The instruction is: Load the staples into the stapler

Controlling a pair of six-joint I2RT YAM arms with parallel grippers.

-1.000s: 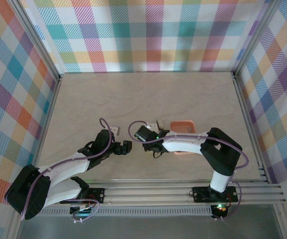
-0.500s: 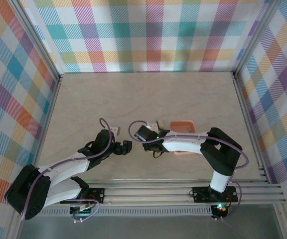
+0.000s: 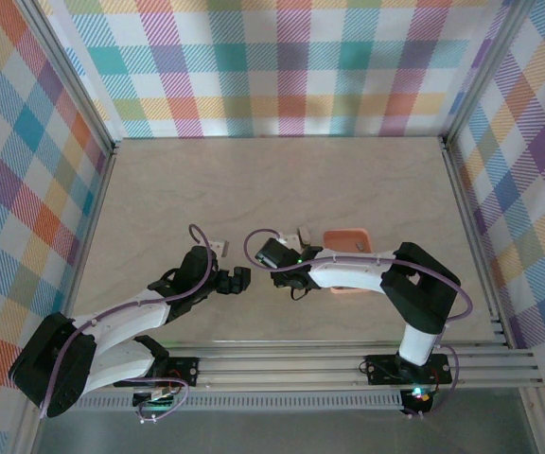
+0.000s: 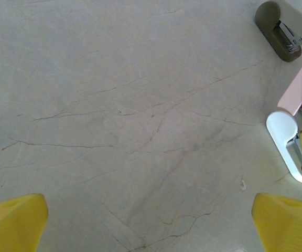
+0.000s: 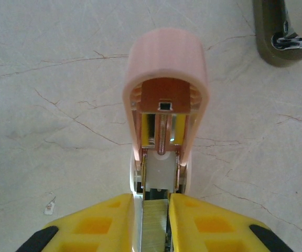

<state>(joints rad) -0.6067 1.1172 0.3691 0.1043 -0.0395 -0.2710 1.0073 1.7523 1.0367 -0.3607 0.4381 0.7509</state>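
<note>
Right wrist view: the stapler (image 5: 164, 79) stands directly ahead of the right end effector (image 5: 155, 202), hinged wide open. Its pink lid is tipped up and away, so the underside faces the camera, with a spring running down the middle. The whitish base lies on the counter (image 5: 62, 105) and runs back between the two yellow fingers (image 5: 109, 218). A grey strip of staples (image 5: 155, 231) sits lengthwise in the stapler's channel, right between those fingers and just behind a pale block. The fingers stand close together on either side of the strip. I cannot tell whether they press on it or only flank it.

A dark oblong piece (image 5: 279, 37) with a metal insert lies on the counter beyond the stapler, off to the upper right and apart from it. A tiny pale fleck (image 5: 49, 209) lies on the counter near the left finger.

In the left wrist view the left end effector (image 4: 151, 223) is spread wide and holds nothing, its yellow tips sitting in the bottom corners over bare counter. The stapler is at that view's right edge, well clear of both tips.

From the top external view the two arms face each other near the front of the counter. A salmon-orange tray (image 3: 343, 236) lies partly under the right arm.
</note>
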